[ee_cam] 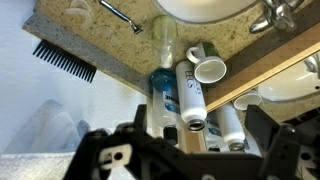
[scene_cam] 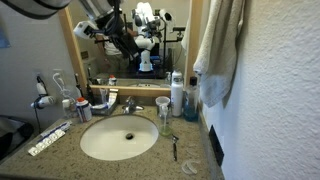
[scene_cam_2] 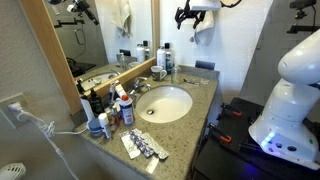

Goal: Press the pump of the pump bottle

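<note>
A group of bottles stands at the back of the granite counter, beside the sink. It holds a blue bottle with a dark pump-like top point(scene_cam: 190, 97) point(ee_cam: 160, 95), a white can point(scene_cam: 177, 92) point(ee_cam: 192, 95) and a clear bottle point(scene_cam: 163, 114) point(ee_cam: 164, 36). In an exterior view the group shows as small dark-capped bottles point(scene_cam_2: 165, 58). My gripper point(scene_cam_2: 188, 14) hangs high above them, well apart. In the wrist view its two fingers point(ee_cam: 199, 125) stand wide open and empty, framing the white can's top, with the blue bottle's dark top just inside the left finger.
The sink basin point(scene_cam: 95, 148) point(scene_cam_2: 185, 110) is in the counter with a faucet point(scene_cam: 131, 103) behind it. A towel point(scene_cam: 215, 50) hangs close by the bottles. A white cup point(ee_cam: 210, 70), a comb point(ee_cam: 65, 60) and toiletries point(scene_cam_2: 118, 108) lie around. The mirror frame point(scene_cam: 68, 50) backs the counter.
</note>
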